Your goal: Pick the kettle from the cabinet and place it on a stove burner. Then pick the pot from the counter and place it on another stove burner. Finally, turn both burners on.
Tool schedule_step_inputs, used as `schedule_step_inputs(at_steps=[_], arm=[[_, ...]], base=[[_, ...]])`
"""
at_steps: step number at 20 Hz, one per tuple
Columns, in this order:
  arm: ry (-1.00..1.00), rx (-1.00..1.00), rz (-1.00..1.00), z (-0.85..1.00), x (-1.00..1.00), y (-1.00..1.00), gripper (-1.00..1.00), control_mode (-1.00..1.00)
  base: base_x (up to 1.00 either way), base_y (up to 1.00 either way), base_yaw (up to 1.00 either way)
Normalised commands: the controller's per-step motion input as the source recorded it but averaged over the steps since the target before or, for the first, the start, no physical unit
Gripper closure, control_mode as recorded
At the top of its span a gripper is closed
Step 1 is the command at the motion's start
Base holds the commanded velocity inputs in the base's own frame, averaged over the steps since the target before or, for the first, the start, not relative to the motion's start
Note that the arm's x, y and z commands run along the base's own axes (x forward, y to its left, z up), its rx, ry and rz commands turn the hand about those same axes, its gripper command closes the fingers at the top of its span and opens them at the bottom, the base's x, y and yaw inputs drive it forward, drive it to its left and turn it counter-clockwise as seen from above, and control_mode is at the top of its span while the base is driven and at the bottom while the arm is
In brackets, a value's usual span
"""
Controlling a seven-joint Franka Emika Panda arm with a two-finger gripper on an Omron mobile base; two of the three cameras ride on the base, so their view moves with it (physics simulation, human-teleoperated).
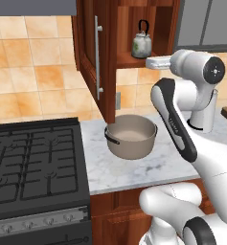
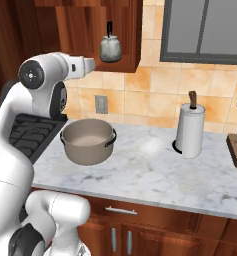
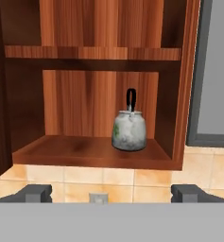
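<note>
Kettle (image 3: pixel 129 131) upright on cabinet (image 3: pixel 94 151) shelf, handle arching straight up; fingers (image 3: pixel 111 193) spread wide, empty.

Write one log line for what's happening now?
claw: open, empty, facing cabinet | kettle: on shelf | pot: on counter

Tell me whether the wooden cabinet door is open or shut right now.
Open. The cabinet door swings out toward the stove, baring the shelf where the kettle stands upright.
</note>
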Motion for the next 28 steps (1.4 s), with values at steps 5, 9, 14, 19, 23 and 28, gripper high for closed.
schedule_step_inputs(at_steps=[5, 9, 14, 19, 23, 28], arm=[[0.00, 0.00, 0.00, 0.20, 0.00, 0.00, -1.00, -1.00], [0.00, 0.00, 0.00, 0.12, 0.01, 0.00, -1.00, -1.00], [0.00, 0.00, 0.00, 0.00, 0.04, 0.00, -1.00, -1.00], [-0.04, 0.00, 0.00, 0.00, 0.04, 0.00, -1.00, -1.00], [-0.01, 0.00, 0.00, 0.00, 0.00, 0.00, -1.00, -1.00], [0.00, 0.00, 0.00, 0.00, 0.05, 0.00, -1.00, -1.00]], base=[[0.00, 0.00, 0.00], [0.00, 0.00, 0.00], [0.00, 0.00, 0.00], [0.00, 0.00, 0.00], [0.00, 0.00, 0.00], [0.00, 0.00, 0.00]])
